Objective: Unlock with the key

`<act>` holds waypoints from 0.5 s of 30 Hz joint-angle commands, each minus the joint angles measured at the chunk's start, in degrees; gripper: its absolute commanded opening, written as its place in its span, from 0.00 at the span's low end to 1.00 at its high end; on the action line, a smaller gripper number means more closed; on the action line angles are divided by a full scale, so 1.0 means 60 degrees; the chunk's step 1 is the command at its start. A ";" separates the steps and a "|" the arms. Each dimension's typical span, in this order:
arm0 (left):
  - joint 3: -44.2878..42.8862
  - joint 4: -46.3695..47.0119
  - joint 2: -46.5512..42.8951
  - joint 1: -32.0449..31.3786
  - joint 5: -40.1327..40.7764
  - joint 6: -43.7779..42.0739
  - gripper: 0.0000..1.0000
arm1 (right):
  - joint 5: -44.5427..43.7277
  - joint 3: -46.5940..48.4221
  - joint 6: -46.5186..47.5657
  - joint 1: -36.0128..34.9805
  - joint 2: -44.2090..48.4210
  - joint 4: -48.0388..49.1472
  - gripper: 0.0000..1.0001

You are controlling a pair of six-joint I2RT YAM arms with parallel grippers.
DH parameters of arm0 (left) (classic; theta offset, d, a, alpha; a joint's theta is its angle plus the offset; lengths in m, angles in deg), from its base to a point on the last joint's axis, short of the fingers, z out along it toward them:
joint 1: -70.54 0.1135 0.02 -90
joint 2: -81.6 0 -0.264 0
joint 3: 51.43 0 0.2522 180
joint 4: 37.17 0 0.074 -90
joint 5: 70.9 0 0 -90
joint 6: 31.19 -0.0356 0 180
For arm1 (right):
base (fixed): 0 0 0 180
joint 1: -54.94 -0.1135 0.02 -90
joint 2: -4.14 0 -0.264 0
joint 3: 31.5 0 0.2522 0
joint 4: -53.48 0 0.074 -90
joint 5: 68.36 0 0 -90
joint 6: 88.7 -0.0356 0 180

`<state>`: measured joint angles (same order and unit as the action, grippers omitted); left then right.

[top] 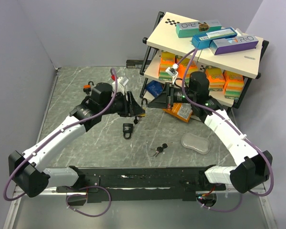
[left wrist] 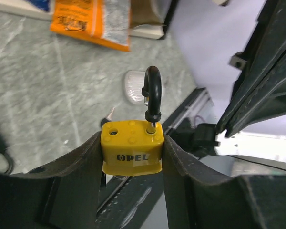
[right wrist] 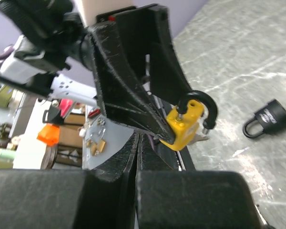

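My left gripper [top: 137, 112] is shut on a yellow padlock [left wrist: 132, 148] and holds it above the table. The padlock's black shackle [left wrist: 152, 93] stands open, one leg out of its hole and swung aside. In the right wrist view the padlock [right wrist: 183, 125] shows a silver key [right wrist: 200, 138] sticking out of its underside. My right gripper [top: 150, 105] is shut and looks empty, its tips [right wrist: 138, 140] just short of the padlock. A black padlock [top: 127, 129] and a spare bunch of keys [top: 159, 150] lie on the table.
A three-level shelf [top: 181, 45] with boxes and orange packs stands at the back right, close behind my right arm. An orange bag [top: 178, 111] lies at its foot. A clear plastic lid [top: 196, 142] lies right of the keys. Grey walls close the left and back.
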<state>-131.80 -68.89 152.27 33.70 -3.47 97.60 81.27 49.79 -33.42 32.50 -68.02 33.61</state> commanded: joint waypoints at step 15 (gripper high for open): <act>0.0467 0.1644 -0.0456 -0.0012 -0.2214 0.0069 0.01 | -0.0286 -0.0839 -0.0542 0.0297 -0.0146 0.2102 0.72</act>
<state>-128.70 -67.23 151.83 33.70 -10.66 96.55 78.19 44.72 -36.94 33.99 -68.22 40.69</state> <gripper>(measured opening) 0.504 0.700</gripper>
